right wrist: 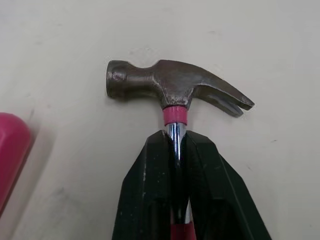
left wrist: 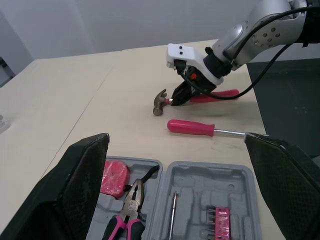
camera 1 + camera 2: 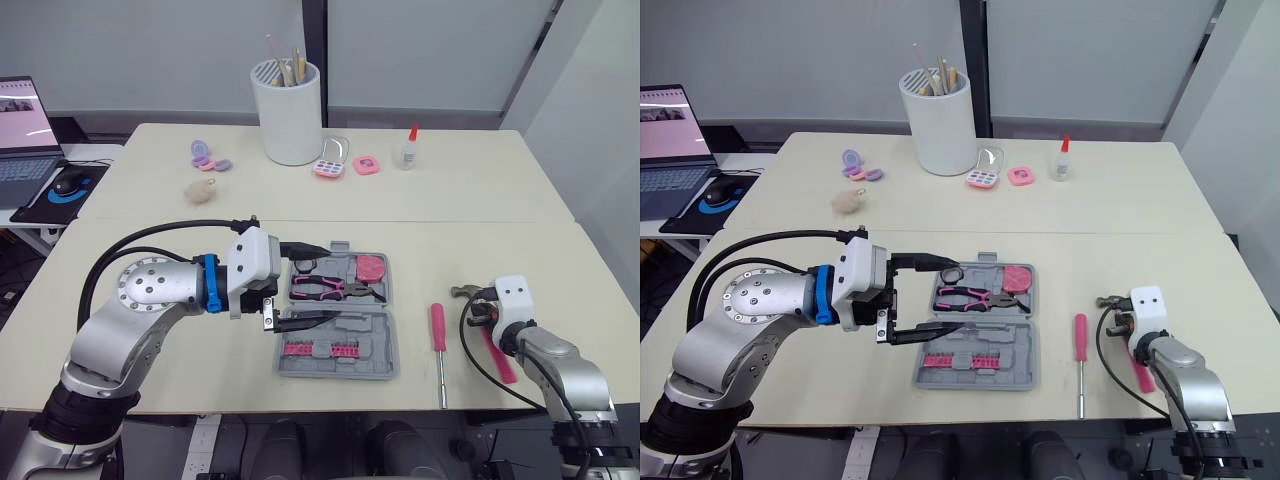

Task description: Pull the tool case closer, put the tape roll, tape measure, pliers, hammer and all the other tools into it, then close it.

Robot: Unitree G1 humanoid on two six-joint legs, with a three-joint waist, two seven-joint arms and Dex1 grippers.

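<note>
Left arm (image 3: 140, 305): silver-grey metal shells, round joint cap (image 3: 150, 285) ringed with small screws, blue band (image 3: 211, 283) at the wrist, white boxy wrist housing (image 3: 252, 260). Thick black cables (image 3: 110, 262) loop outside it. Left gripper (image 3: 333, 281): two long black fingers. Right arm (image 3: 555, 360): same silver, white wrist block (image 3: 512, 295) with two dark dots.

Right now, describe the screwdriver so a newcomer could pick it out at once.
On the near beige table, look right of the open grey tool case. The screwdriver lies loose between it and the hammer in the right gripper: pink handle, thin steel shaft.
</note>
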